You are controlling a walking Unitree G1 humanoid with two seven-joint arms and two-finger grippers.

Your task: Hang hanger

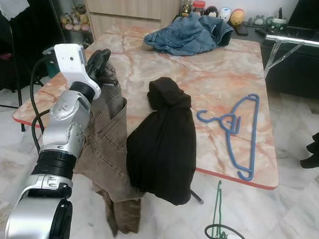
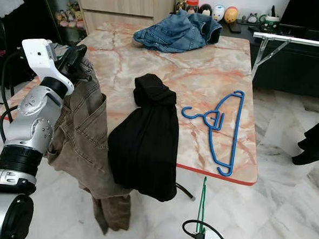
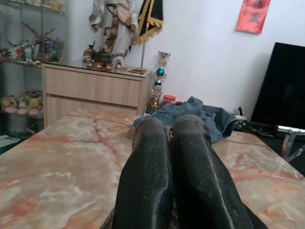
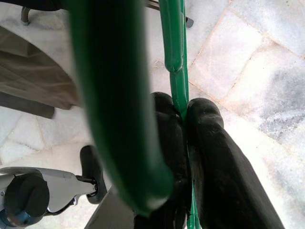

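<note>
Two eye views first: left gripper (image 1: 98,59) raised at the near-left corner of the marble table (image 1: 205,73), fingers pressed together into the waistband of the brown trousers (image 1: 106,143) draped over the edge. Beside them, hanging off the same edge, a black garment (image 1: 164,136). Flat on the tabletop to the right, well apart from both, a blue hanger (image 1: 237,129); at the far end, a denim jacket (image 1: 189,32). Low in the frame, just past the table's near edge, a green hanger (image 1: 217,207) standing upright above the right wrist. Beyond the far-right corner, a silver rail (image 1: 302,41).

Left wrist view: two black fingers (image 3: 147,176) touching along their length, brown cloth barely visible at their base, table and jacket beyond.

Right wrist view: right gripper (image 4: 183,114) pinching the thin green wire between its pads, thick blurred loop of the same hanger close to the lens, floor tiles behind.

Judged step: holding the green hanger in place. Worth keeping the pinch firm and the hook uppermost.
</note>
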